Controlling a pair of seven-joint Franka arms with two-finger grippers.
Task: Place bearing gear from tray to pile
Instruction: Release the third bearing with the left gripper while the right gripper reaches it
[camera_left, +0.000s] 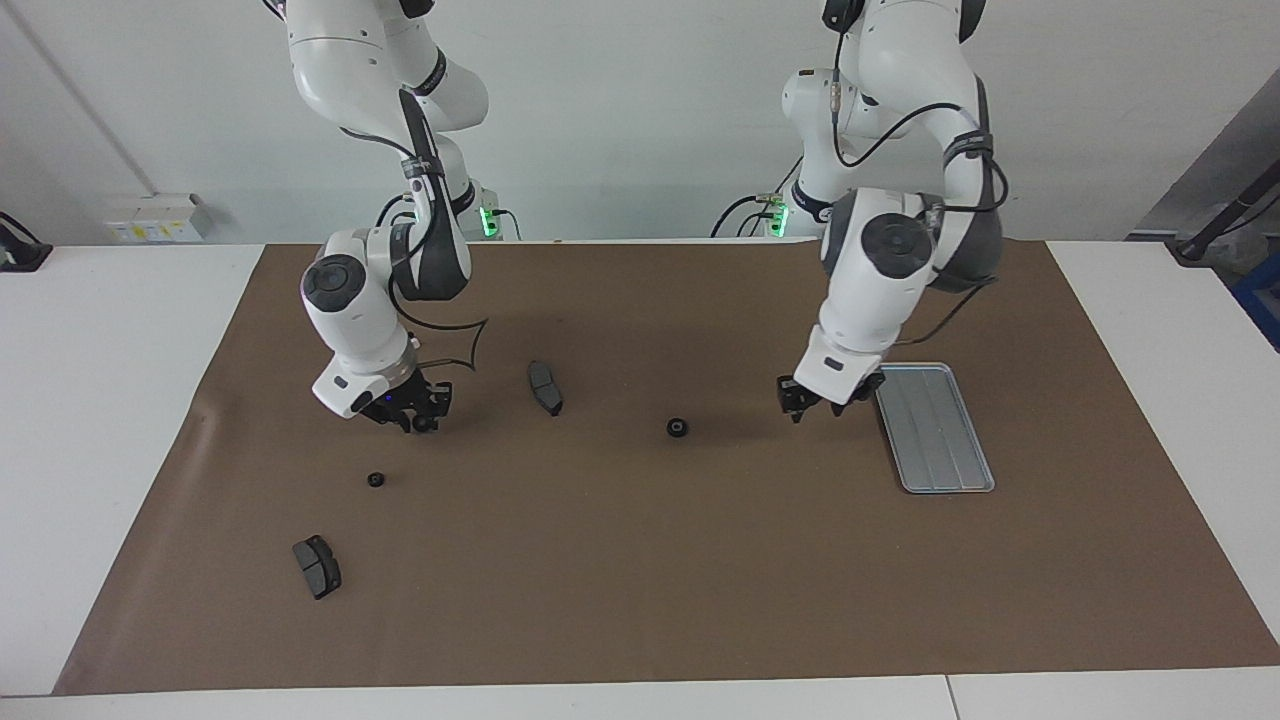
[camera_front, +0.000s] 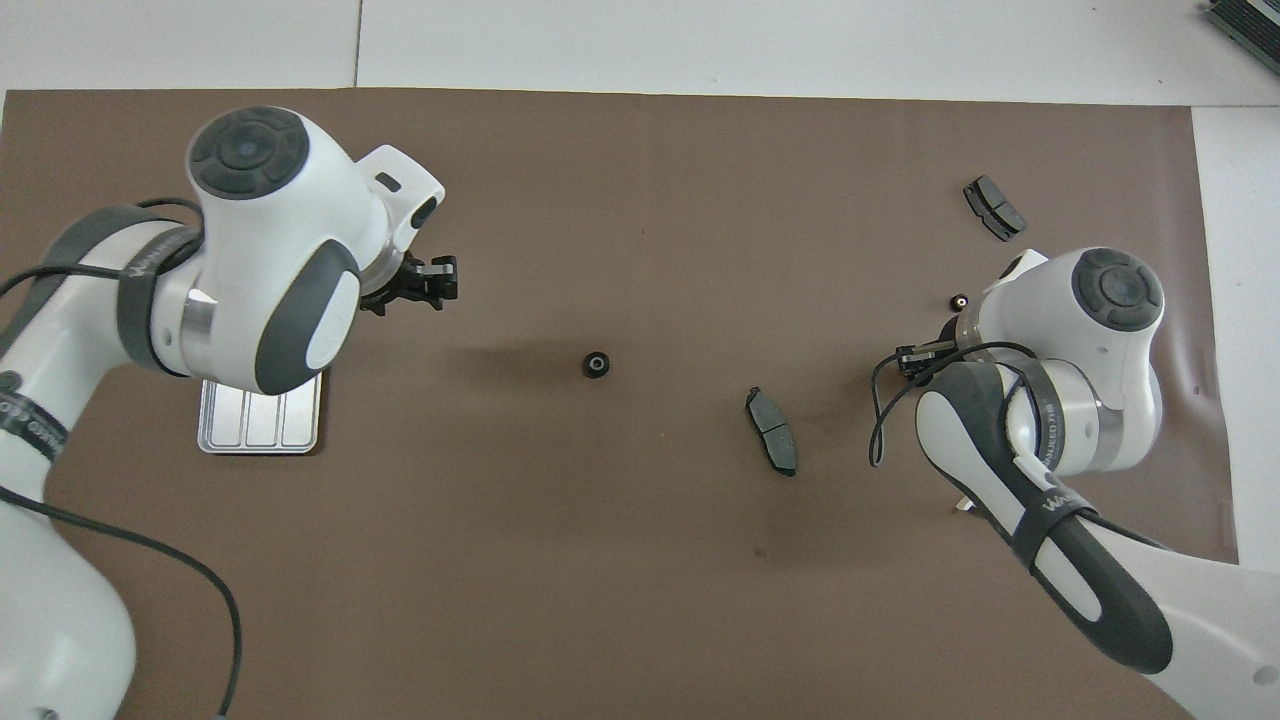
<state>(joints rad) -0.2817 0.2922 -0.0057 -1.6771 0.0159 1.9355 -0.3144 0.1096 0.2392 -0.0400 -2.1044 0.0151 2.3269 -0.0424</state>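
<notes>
Brown mat (camera_left: 640, 560). Tray (camera_left: 935, 428) — bare, at the left arm's end. Left gripper (camera_left: 815, 398) — beside the tray, fingers part open. Right gripper (camera_left: 415, 405) — over the mat, finger gap unreadable. Brake pads (camera_left: 545, 387), (camera_left: 317, 566). Gears (camera_left: 677, 428), (camera_left: 376, 480) on the mat.

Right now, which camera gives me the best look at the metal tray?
The facing view: the tray lies almost fully in sight, ridges visible, beside the left gripper. In the overhead view the left arm hides most of it, leaving only its end nearest the robots.

A white table (camera_left: 110, 420) carries a brown mat (camera_left: 640, 580) bearing the tray (camera_left: 935, 430), two gears (camera_left: 677, 428) and two brake pads (camera_left: 545, 387).
</notes>
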